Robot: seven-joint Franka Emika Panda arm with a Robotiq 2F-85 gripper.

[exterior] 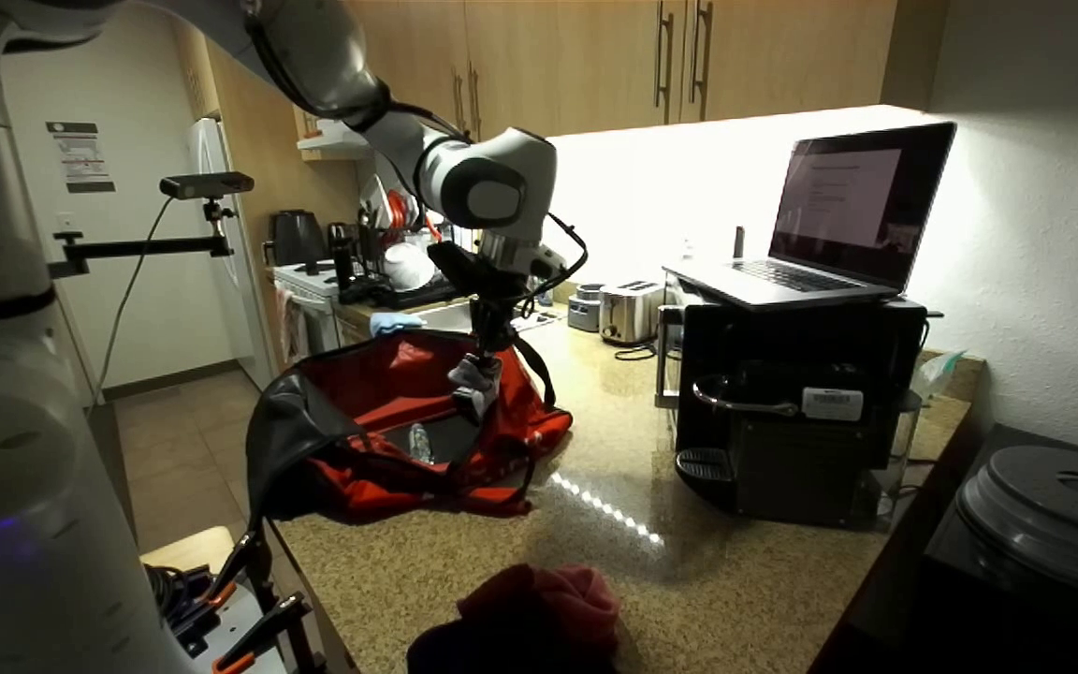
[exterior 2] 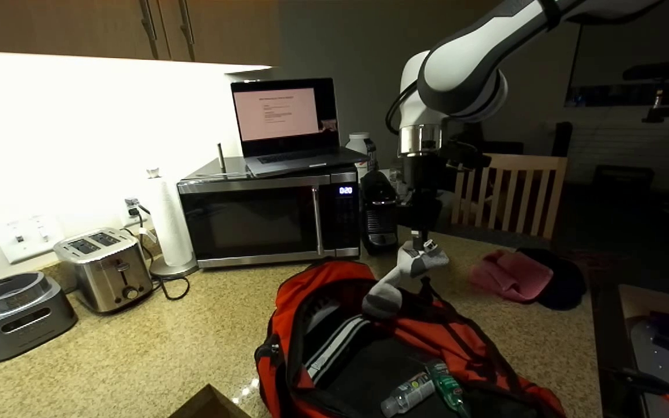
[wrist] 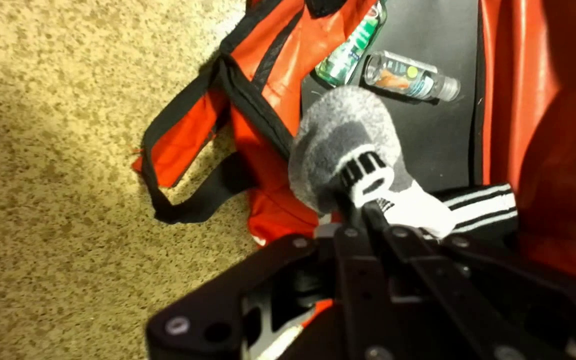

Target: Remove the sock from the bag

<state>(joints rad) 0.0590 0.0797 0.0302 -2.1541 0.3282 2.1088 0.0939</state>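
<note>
One pincer grips one sock — over one bag.

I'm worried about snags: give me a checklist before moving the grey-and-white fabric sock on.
1. Grip: ok; black gripper shut on the grey-and-white fabric sock.
2. Sock free of the red-and-black fabric bag: cannot tell; they overlap in every view.
3. Sock free of the black-and-white striped strip: cannot tell; they overlap in the wrist view.
4. Clear plastic bottle and green plastic bottle apart from the sock: ok; both lie in the bag.
5. Set-down surface: ok; tan speckled countertop beside the bag.
</note>
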